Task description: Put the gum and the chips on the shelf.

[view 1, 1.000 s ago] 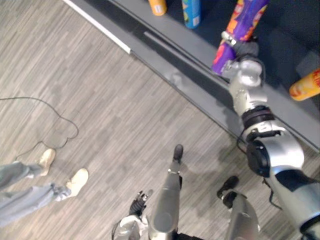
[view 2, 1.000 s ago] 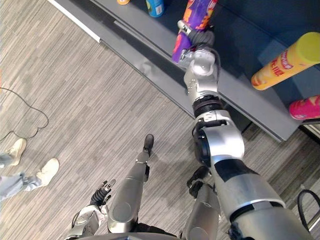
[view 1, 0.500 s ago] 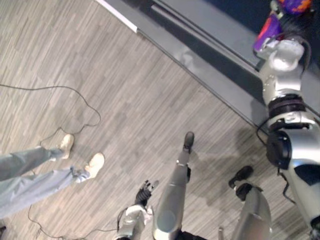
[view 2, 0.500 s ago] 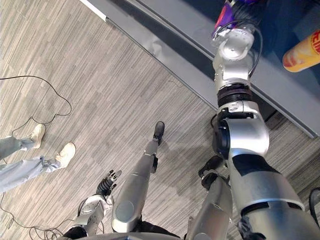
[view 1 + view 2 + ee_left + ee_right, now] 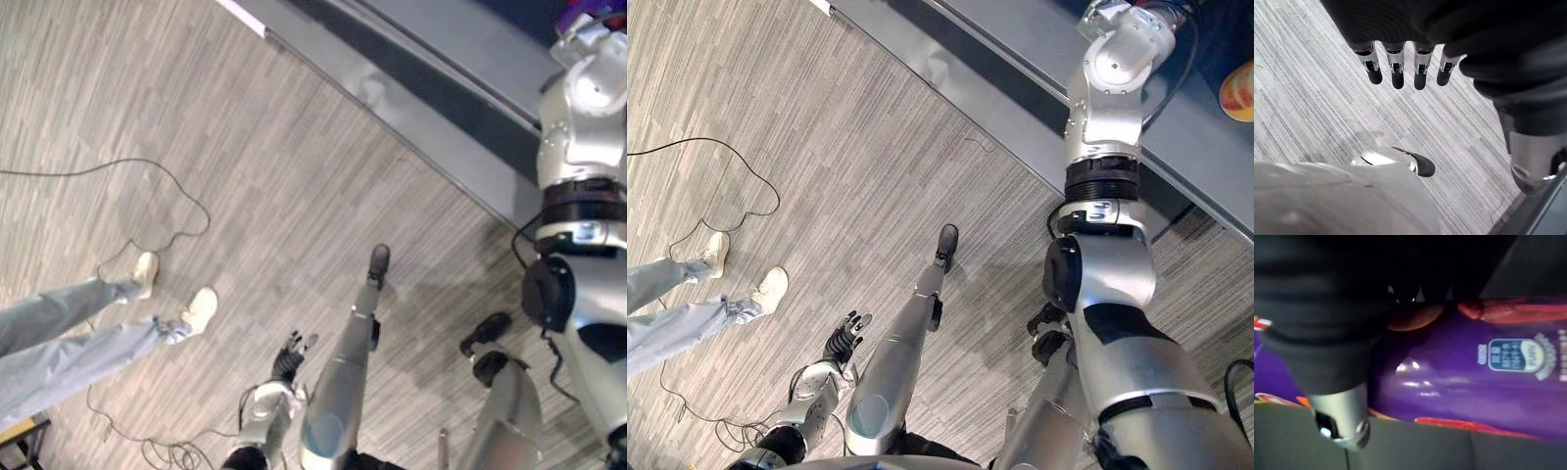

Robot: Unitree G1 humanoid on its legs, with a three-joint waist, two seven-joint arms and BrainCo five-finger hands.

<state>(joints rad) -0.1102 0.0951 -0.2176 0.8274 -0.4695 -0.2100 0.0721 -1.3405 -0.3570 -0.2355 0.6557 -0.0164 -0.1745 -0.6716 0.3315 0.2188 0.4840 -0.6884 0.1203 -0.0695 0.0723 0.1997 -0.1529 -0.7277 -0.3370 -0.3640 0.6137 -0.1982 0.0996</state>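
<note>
A purple chips can (image 5: pixel 1459 382) with red and orange print lies close against my right hand (image 5: pixel 1339 416), whose thumb and fingers curl round it over the grey shelf board (image 5: pixel 1449 450). In the left eye view my right arm reaches up to the shelf at the upper right, where a sliver of the purple can (image 5: pixel 578 18) shows at the picture's edge. Low beside me my left hand (image 5: pixel 289 357) hangs over the floor. Its fingers (image 5: pixel 1396 73) are straight and hold nothing.
The grey shelf edge (image 5: pixel 460 69) runs diagonally across the upper right. A yellow can (image 5: pixel 1239 90) lies on the shelf to the right of my arm. A person's legs in jeans and pale shoes (image 5: pixel 201 311) stand on the wooden floor at the left.
The camera has moved, so the shelf now sits further up and right. My right hand and the purple can have gone mostly past the top edge. The person's legs have come further in.
</note>
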